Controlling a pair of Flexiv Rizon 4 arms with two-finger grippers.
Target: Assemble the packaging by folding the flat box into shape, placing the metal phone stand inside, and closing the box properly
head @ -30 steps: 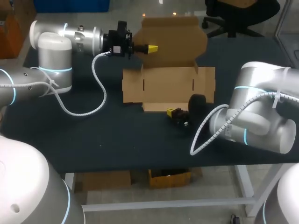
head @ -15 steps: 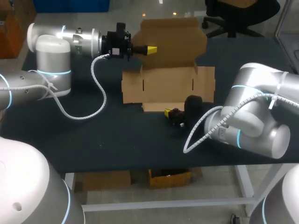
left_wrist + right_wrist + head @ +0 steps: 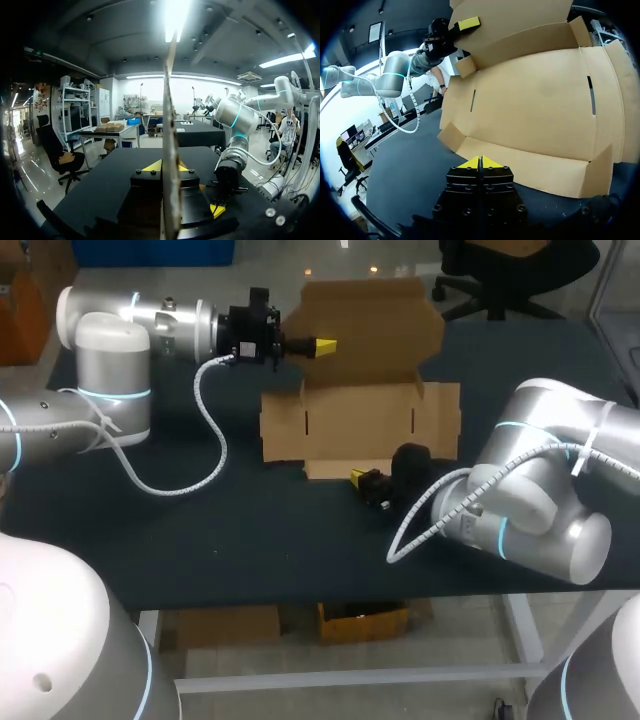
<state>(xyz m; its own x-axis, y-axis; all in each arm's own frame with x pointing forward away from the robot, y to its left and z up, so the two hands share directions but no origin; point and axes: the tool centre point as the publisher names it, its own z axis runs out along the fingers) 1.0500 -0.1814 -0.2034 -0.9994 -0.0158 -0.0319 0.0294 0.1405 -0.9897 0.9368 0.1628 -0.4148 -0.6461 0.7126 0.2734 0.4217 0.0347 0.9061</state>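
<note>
Clamped edge-on in left gripper (image 3: 318, 344): rear flap (image 3: 375, 315) of flat box (image 3: 360, 420), kept upright so the base panel lies exposed on the table (image 3: 250, 530). Pinched closed and empty at front flap (image 3: 530, 167): right gripper (image 3: 480, 162), probably placed to nudge it up. No phone stand spotted.

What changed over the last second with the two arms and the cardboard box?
The right gripper, fingers shut and empty, slid a little leftward over the table toward the near edge of the cardboard box, and its arm swung in behind it. Nothing was taken hold of or let go. The left gripper stayed clamped on the raised lid flap, and the box did not shift.
</note>
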